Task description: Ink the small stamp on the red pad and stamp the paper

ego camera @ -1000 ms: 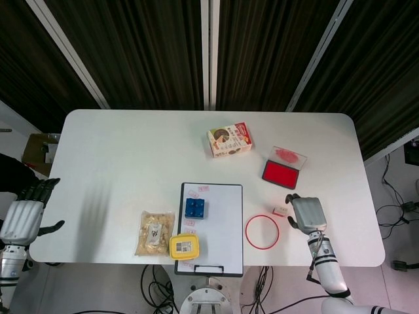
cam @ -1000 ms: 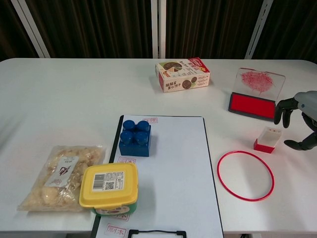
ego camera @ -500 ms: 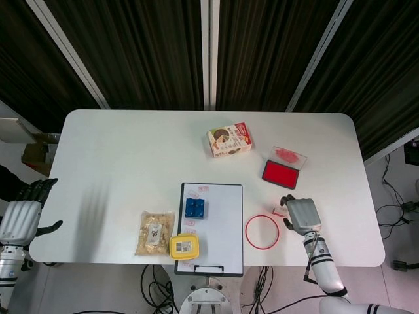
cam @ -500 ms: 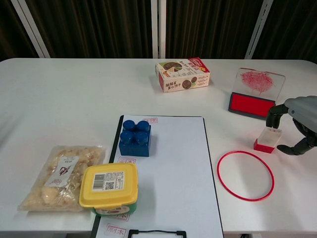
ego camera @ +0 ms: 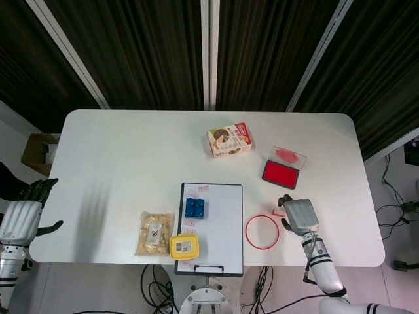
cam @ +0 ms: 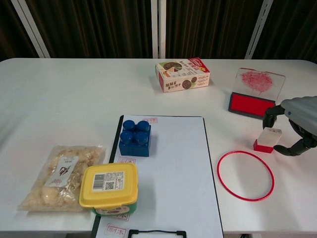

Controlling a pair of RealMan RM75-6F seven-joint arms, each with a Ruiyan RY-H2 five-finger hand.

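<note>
The white counter carries everything, with dark slatted panels behind it. Near its front edge lies the clipboard with the paper, which bears small red marks along its left margin and top. On the paper's upper left corner sits a blue building block, and a yellow-lidded tub overlaps its lower left edge. Left of the tub lies a clear bag of pale snacks. A printed carton stands toward the back of the counter.

To the right of the paper lies a thin red ring. Behind it sits the red pad, its clear lid tilted up and smeared red.

The right robot hand hovers at the small stamp, which stands upright on the counter between the pad and the ring. Its fingers curve around the stamp on both sides, but whether they touch it is not clear.

The left robot hand hangs off the counter's left edge, fingers loosely spread, holding nothing.
</note>
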